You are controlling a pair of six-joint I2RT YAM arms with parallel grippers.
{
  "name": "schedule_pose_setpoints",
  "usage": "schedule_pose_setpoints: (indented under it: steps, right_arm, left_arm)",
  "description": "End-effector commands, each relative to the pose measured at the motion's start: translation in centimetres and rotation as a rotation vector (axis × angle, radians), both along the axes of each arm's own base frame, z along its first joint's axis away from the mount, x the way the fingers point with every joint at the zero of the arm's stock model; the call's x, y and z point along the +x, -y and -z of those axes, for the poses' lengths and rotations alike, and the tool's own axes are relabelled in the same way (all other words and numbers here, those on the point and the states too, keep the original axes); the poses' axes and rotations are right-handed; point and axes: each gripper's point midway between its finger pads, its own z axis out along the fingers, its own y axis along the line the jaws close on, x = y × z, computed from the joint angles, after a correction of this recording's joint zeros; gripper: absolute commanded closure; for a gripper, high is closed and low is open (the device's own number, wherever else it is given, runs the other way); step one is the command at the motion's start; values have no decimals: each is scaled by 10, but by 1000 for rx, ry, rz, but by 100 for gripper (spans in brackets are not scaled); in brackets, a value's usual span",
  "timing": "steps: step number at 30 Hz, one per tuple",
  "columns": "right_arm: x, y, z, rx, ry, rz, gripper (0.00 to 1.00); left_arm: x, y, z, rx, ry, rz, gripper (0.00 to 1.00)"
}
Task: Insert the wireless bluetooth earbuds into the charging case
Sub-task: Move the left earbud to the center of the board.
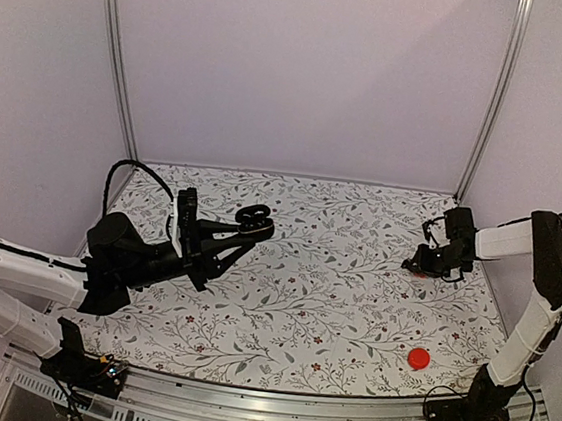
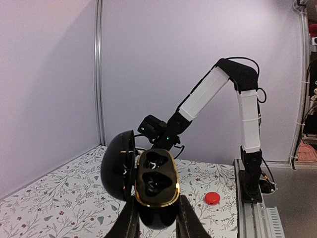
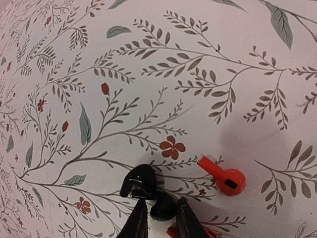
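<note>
Two arms engaged. Left end effector (image 2: 157,215) pinches the open charging case (image 2: 157,184) above the desk (image 1: 330,316). Well right of the case, the right end effector (image 3: 161,210) has its fingers nearly together about a small black piece (image 3: 143,182) beside a red earbud (image 3: 223,177); grip unconfirmed. Judged pickup stage; next requires a secure lift and carry to the case.

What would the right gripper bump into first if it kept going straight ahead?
The right gripper would probably meet the black earbud, lying between its fingertips, then the flowery table right behind it. The red earbud sits off to the side.
</note>
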Motion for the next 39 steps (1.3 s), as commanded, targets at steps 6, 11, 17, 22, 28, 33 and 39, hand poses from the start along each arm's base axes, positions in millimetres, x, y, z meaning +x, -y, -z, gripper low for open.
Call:
schedule_pose_setpoints:
  steps: [6, 11, 17, 22, 28, 33, 39]
  right_arm:
    - [-6, -14, -8, 8, 27, -64, 83]
    - [-11, -26, -6, -13, 31, -101, 85]
    - [-23, -45, 0, -23, 23, -160, 88]
    - [-37, -92, -7, -7, 39, -273, 89]
    - [-59, -162, -10, 25, 37, -459, 90]
    - [-81, -214, -7, 52, 13, -574, 90]
    - [-108, -251, -7, 91, 3, -636, 90]
  left_arm:
    - [4, -3, -4, -17, 7, -8, 83]
    - [4, -3, -4, -17, 7, -9, 83]
    - [3, -4, -5, -17, 8, -9, 83]
    - [3, -5, -5, -13, 6, -15, 83]
    - [2, -8, 1, 4, -7, -20, 83]
    - [2, -11, 3, 13, -14, -30, 83]
    - [3, -12, 6, 26, -20, -34, 83]
